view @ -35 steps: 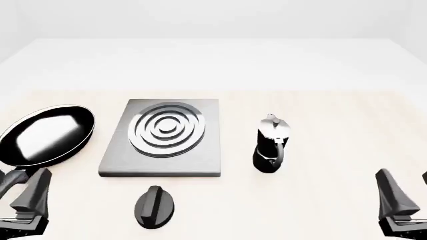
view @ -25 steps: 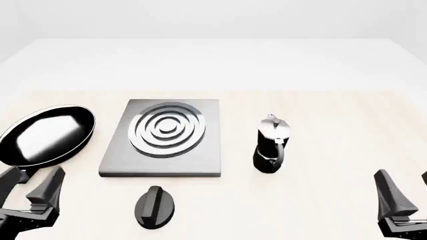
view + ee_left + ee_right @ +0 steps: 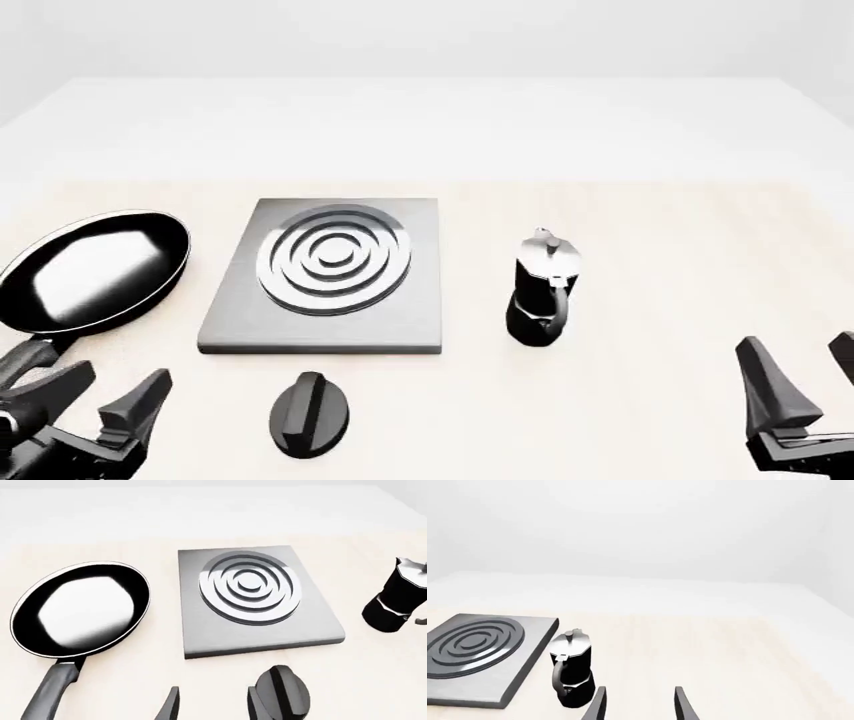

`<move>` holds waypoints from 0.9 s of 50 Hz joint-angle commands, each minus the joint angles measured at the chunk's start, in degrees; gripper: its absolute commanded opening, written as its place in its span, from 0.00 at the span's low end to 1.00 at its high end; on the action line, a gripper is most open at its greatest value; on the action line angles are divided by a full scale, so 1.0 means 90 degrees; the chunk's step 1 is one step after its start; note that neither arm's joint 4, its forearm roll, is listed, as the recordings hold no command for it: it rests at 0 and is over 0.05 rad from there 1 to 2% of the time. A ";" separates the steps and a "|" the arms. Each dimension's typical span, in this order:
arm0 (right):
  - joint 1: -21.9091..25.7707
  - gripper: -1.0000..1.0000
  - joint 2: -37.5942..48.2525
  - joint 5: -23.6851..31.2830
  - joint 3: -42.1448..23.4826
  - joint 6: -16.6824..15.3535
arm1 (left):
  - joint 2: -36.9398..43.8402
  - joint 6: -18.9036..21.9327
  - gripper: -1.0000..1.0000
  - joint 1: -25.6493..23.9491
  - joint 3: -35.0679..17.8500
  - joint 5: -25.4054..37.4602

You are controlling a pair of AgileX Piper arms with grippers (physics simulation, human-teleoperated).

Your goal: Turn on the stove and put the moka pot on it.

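The stove [image 3: 227,325] is a flat grey slab with a ringed burner [image 3: 331,258]. Its black oval knob [image 3: 311,413] lies apart on the table, in front of the slab. The moka pot [image 3: 545,290] stands upright to the right of the stove, black below and silver above. My left gripper [image 3: 107,392] is open and empty at the front left, left of the knob. In the left wrist view the knob [image 3: 279,697] sits by one fingertip [image 3: 168,707]. My right gripper [image 3: 801,365] is open and empty at the front right, well short of the pot [image 3: 570,667].
A glossy black frying pan [image 3: 94,270] lies left of the stove, its handle [image 3: 27,365] pointing toward my left gripper. The pale table's far edge [image 3: 427,85] runs behind everything.
My left gripper has moved right toward the knob and turned, its fingers now lower and more spread in view. The right gripper has shifted slightly left. Nothing on the table moved.
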 commanded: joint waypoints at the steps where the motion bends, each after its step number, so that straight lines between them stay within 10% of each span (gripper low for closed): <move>1: 0.0130 1.00 0.0222 -0.0170 0.0014 0.0052 | -0.0099 0.0110 1.00 -0.0348 -0.0103 0.0906; 17: 0.0228 1.00 0.0349 -0.0274 0.0009 0.0136 | -0.0163 0.0160 1.00 -0.0957 -0.0104 0.1603; 45: 0.0106 1.00 -0.0182 0.0264 0.0010 0.0281 | 0.1445 -0.0067 1.00 -0.2209 0.0283 0.0258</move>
